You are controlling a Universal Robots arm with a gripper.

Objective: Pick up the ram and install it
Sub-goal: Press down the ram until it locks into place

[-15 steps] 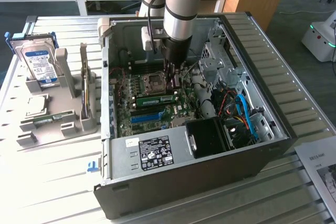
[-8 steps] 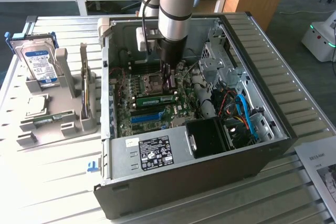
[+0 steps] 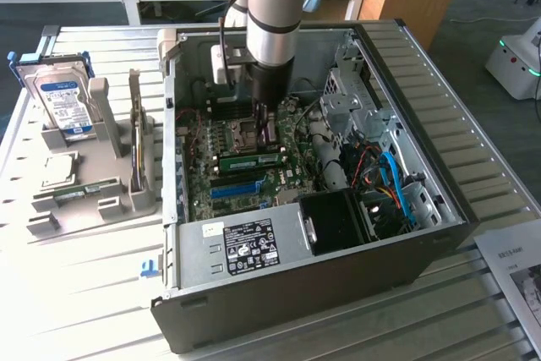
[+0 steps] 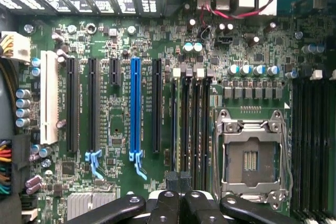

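Note:
The ram (image 3: 249,161), a long green stick with a white label, stands on edge in a slot of the motherboard (image 3: 211,145) inside the open computer case (image 3: 423,166). My gripper (image 3: 266,131) hangs from the arm just above the ram's end toward the exterior view's right, shut with nothing between its fingers. In the wrist view the gripper (image 4: 180,182) has its black fingertips pressed together over the row of dark memory slots (image 4: 189,124). From this angle I cannot tell which slot holds the ram.
Beside the case, on the exterior view's left, a grey holder (image 3: 101,209) carries a blue-labelled hard drive (image 3: 59,103), another green stick lying flat (image 3: 84,190) and an upright card (image 3: 135,137). The CPU socket (image 4: 251,156), blue cables (image 3: 397,188) and a drive cage (image 3: 347,95) crowd the case.

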